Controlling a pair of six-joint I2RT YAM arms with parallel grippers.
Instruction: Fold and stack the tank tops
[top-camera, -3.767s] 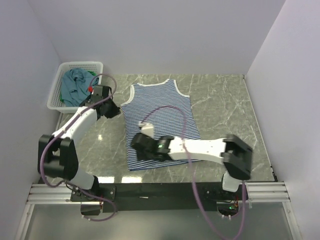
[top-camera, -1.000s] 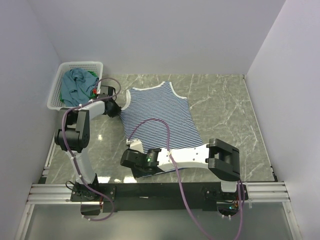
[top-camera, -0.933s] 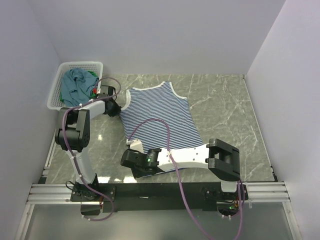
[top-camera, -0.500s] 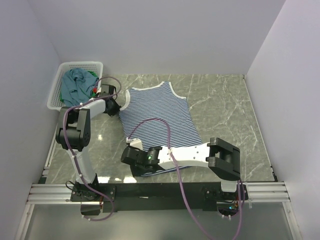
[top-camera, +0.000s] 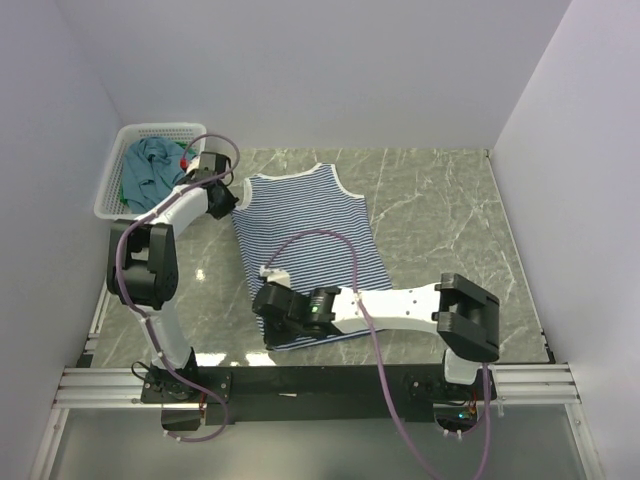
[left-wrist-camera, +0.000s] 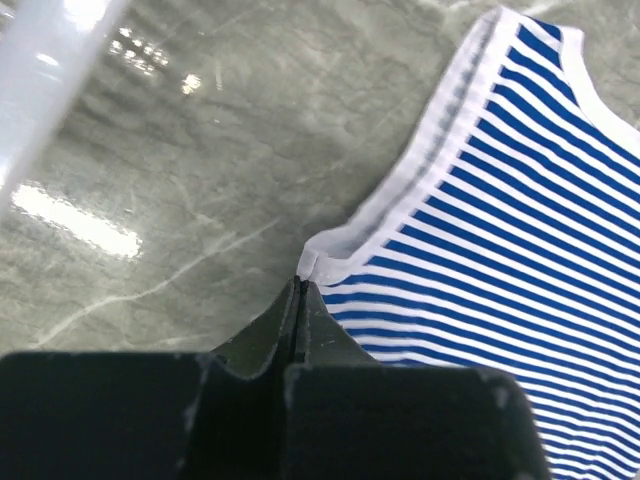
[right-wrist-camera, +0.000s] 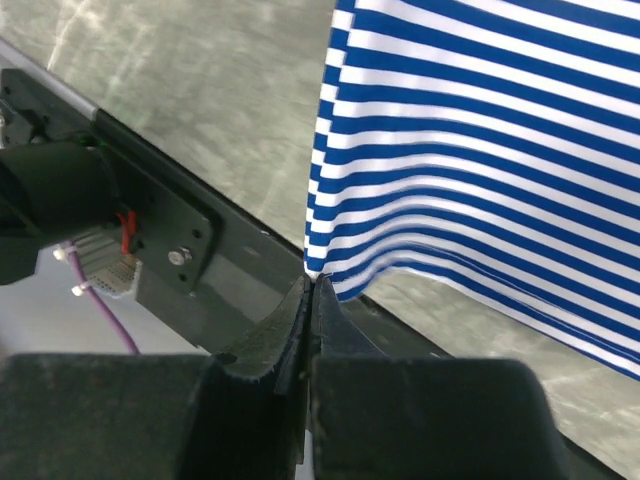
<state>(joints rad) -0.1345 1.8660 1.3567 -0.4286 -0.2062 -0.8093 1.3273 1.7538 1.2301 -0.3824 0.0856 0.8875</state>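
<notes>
Striped tank top (top-camera: 305, 235) on tabletop (top-camera: 440, 220); left tool (left-wrist-camera: 300, 290) clamped on its underarm corner, right tool (right-wrist-camera: 312, 285) clamped on its hem.

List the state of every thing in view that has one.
Navy-and-white striped cloth tank top: unfolded, spread on the table, pinched at two corners.
Left gripper: shut on the striped top's underarm corner.
Right gripper: shut on its hem corner.
Plain teal-blue cloth tank top: crumpled in the basket.
White plastic lattice basket: upright, holding clothes.
</notes>
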